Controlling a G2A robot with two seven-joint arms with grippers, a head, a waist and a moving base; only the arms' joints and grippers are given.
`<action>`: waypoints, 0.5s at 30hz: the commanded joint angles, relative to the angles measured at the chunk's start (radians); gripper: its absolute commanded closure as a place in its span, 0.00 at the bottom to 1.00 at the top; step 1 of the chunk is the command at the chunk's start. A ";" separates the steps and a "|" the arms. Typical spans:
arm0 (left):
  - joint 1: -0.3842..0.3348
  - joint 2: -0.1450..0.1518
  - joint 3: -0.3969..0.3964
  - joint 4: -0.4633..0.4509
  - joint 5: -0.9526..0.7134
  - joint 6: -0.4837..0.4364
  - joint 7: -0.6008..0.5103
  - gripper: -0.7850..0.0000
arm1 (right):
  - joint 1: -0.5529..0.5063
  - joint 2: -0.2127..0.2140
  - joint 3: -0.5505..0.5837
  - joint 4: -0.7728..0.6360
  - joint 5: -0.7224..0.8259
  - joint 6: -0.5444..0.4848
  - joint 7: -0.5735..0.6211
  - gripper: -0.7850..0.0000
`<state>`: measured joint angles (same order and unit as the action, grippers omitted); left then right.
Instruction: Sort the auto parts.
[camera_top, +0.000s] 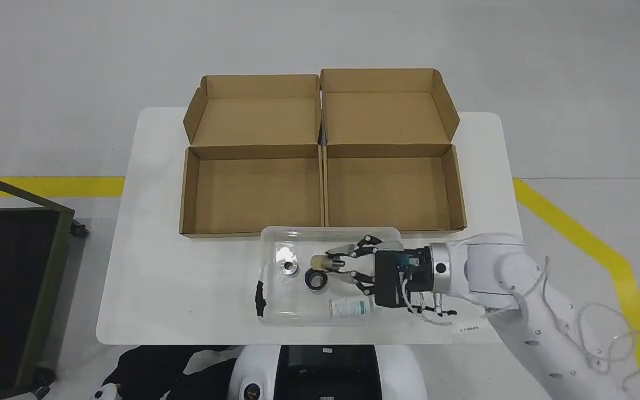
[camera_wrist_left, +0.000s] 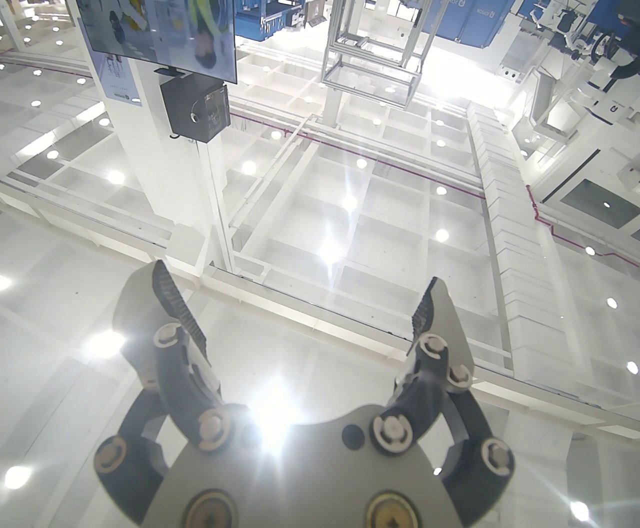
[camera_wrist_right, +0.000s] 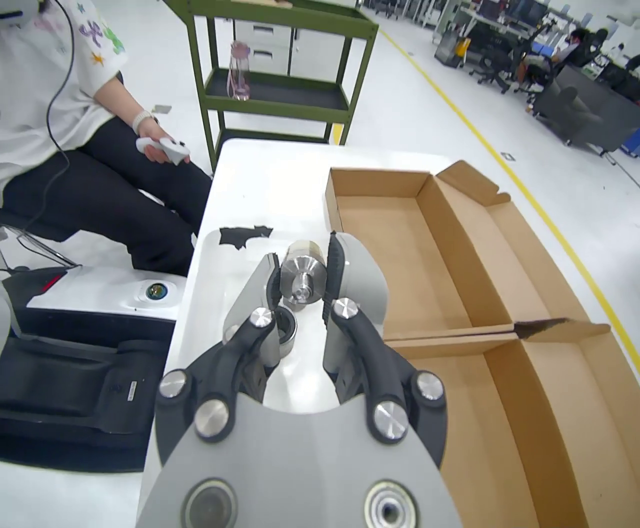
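Note:
A clear tray (camera_top: 268, 312) at the table's front edge holds the parts. In it lie a silver flanged part (camera_top: 288, 267), a black ring (camera_top: 316, 282) and a white cylinder (camera_top: 350, 307). My right gripper (camera_top: 330, 265) comes in over the tray from the right. In the right wrist view, this gripper (camera_wrist_right: 302, 275) is shut on a silver metal part with a shaft (camera_wrist_right: 301, 282), its pads against both sides. The black ring (camera_wrist_right: 286, 327) lies under one finger. My left gripper (camera_wrist_left: 297, 280) points up at the ceiling, open and holding nothing.
Two open cardboard boxes (camera_top: 252, 190) (camera_top: 392, 188) stand side by side behind the tray, lids folded back. The boxes (camera_wrist_right: 400, 240) are close beside my right gripper. A green cart (camera_top: 30, 280) stands off the table's left side. Black tape (camera_wrist_right: 245, 235) marks the tray's end.

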<state>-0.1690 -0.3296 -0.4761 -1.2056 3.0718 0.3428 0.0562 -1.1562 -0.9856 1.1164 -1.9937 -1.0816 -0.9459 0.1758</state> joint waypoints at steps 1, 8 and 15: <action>0.000 0.000 0.000 0.000 0.000 0.000 0.000 0.00 | 0.011 -0.005 -0.008 0.010 -0.006 0.005 -0.067 1.00; 0.000 0.000 0.000 0.000 0.000 0.000 0.000 0.00 | 0.040 -0.020 -0.018 0.027 -0.069 0.023 -0.242 1.00; 0.000 0.000 0.000 0.000 0.000 0.000 0.000 0.00 | 0.043 -0.027 -0.014 0.049 -0.098 0.033 -0.345 1.00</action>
<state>-0.1690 -0.3296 -0.4761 -1.2056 3.0718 0.3428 0.0562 -1.1143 -1.0117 1.1023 -1.9474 -1.1781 -0.9112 -0.1639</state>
